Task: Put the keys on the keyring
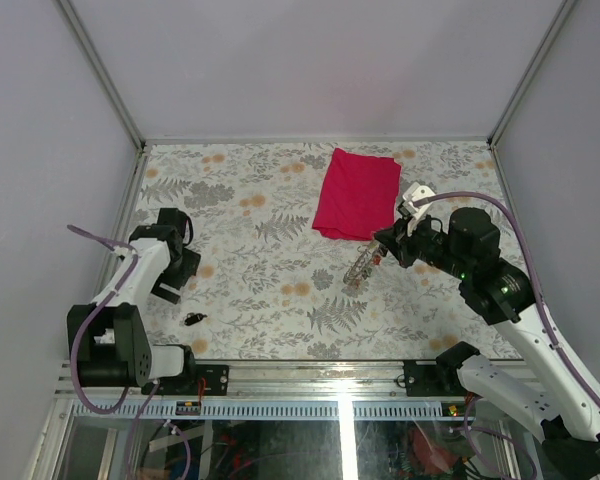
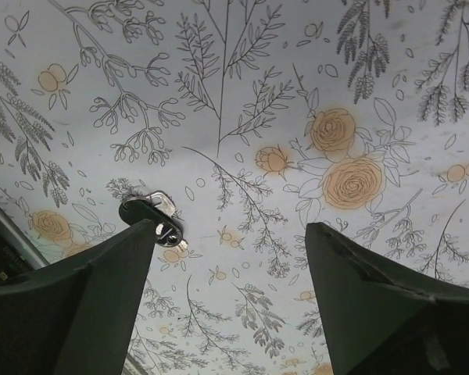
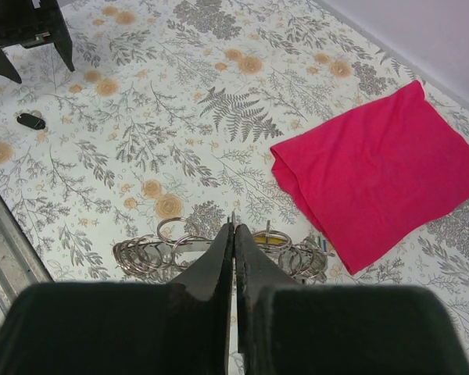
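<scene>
Lying long axis left-to-right, black key (image 1: 192,319) near wide-open empty left jaws; right jaws shut over keyring (image 1: 358,268).

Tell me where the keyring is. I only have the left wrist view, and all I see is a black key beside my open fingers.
Observer: Mid-table, right of centre. The keyring hangs from the tips of the right gripper.
Operator: Is that gripper open?
Observer: No, shut. It pinches the keyring.
Operator: Anything else out there?
Observer: A red cloth lies just beyond the keyring, toward the far edge.
</scene>
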### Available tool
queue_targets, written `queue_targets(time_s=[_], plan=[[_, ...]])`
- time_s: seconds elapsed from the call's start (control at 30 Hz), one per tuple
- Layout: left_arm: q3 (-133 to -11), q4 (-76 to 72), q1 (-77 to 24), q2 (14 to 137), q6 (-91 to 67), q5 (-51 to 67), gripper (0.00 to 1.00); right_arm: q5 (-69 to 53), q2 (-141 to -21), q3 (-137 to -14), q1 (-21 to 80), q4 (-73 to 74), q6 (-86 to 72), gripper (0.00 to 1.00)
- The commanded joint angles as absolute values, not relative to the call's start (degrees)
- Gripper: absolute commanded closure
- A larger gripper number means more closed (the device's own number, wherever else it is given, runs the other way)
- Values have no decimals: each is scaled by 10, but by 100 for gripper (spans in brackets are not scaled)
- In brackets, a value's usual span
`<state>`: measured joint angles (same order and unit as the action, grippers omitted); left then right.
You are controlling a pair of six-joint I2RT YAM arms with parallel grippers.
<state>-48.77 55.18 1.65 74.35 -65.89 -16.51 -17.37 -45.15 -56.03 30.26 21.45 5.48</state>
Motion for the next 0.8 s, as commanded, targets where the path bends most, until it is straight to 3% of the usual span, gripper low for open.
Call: queue_targets(time_s=[0.0,0.53,0.77], plan=[[-478,582,20,745,-710,-195,22,-166,-440,-567,301,158,47,100],[-409,620,18,761,-781,-172,25,-175,-449,-568,301,152,39,100],[-371,583,-19,761,-822,-134,34,-171,-453,-572,301,156,43,100]])
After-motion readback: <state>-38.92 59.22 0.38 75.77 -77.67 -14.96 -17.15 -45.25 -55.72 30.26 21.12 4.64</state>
